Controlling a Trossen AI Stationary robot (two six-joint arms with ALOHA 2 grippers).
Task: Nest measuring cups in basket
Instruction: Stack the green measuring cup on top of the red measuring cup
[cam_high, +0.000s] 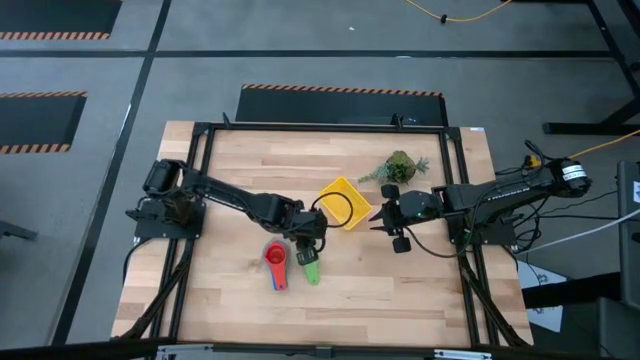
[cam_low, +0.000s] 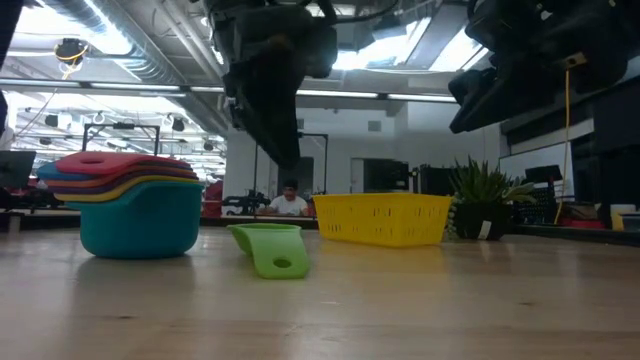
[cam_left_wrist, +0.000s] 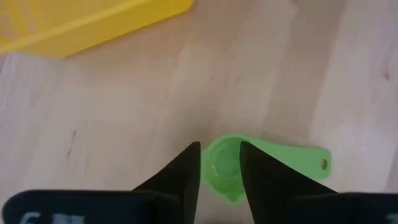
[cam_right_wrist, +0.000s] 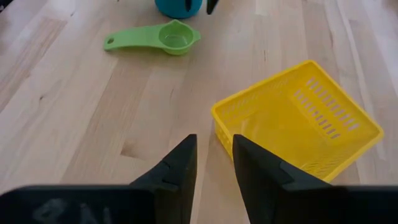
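A green measuring cup stands alone on its base on the wood table, mouth up. Just to its left is a nested stack of measuring cups, a teal one at the bottom and a red one on top. My left gripper hangs above the green cup's bowl, pointing steeply down, open by a narrow gap; the low view shows it clear of the cup. The yellow basket sits behind the cups. My right gripper waits in the air at the basket's right, open by a narrow gap, holding nothing.
A small potted plant stands behind the basket toward the far right. Bare wood lies in front of the cups toward the near edge. A black frame runs around the table's edge.
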